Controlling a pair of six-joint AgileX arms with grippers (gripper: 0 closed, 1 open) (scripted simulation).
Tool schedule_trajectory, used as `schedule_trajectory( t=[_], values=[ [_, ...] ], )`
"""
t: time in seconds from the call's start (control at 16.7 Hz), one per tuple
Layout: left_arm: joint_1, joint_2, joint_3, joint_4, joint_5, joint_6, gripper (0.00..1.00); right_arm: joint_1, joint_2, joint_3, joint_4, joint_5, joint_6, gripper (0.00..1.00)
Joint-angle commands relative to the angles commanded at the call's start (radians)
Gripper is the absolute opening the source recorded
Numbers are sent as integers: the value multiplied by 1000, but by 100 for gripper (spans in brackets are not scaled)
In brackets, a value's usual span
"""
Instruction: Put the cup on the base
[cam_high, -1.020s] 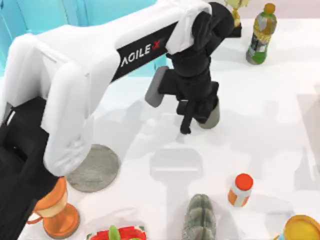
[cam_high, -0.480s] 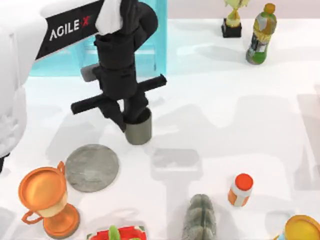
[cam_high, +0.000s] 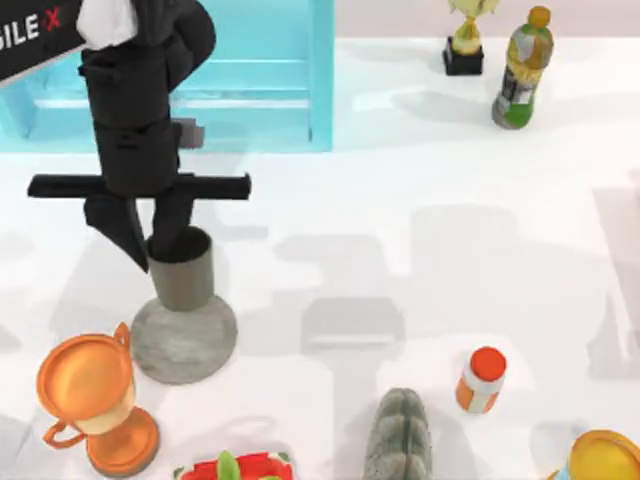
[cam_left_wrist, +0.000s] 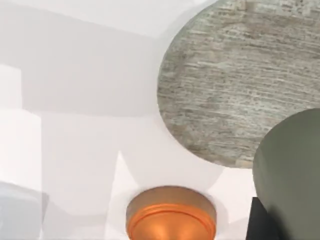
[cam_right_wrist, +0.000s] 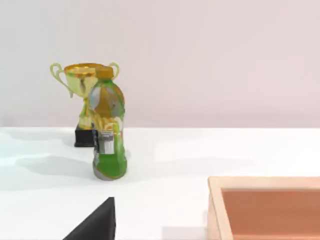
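Note:
The cup (cam_high: 183, 270), a dark grey-olive tumbler, stands upright over the far part of the base (cam_high: 186, 342), a flat round grey stone disc at the table's front left. I cannot tell whether the cup touches the base. My left gripper (cam_high: 150, 238) comes down from above and is shut on the cup's wall, one finger inside the rim and one outside. In the left wrist view the cup (cam_left_wrist: 295, 172) overlaps the edge of the base (cam_left_wrist: 240, 85). My right gripper (cam_right_wrist: 96, 226) is parked away from them, facing a green bottle.
An orange two-handled trophy (cam_high: 95, 400) stands just left of the base. A blue crate (cam_high: 255, 80) is behind the left arm. A gold trophy (cam_high: 465, 40) and green bottle (cam_high: 522, 70) stand at the back right. An orange-capped jar (cam_high: 482, 380) and a grey ridged object (cam_high: 400, 435) sit in front.
My left gripper has carried the cup from the table's middle leftward and toward the front, and the cup is now over the base.

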Motion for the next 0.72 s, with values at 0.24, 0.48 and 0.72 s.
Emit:
schedule_trajectory(
  t=[0.24, 0.48, 0.72],
  values=[
    [13, -19, -15, -7, -4, 44, 0, 0, 0, 0, 0, 0, 0, 100],
    [8, -14, -14, -2, -4, 44, 0, 0, 0, 0, 0, 0, 0, 100],
    [2, -5, -116, 110, 2, 34, 0, 0, 0, 0, 0, 0, 0, 100]
  ],
)
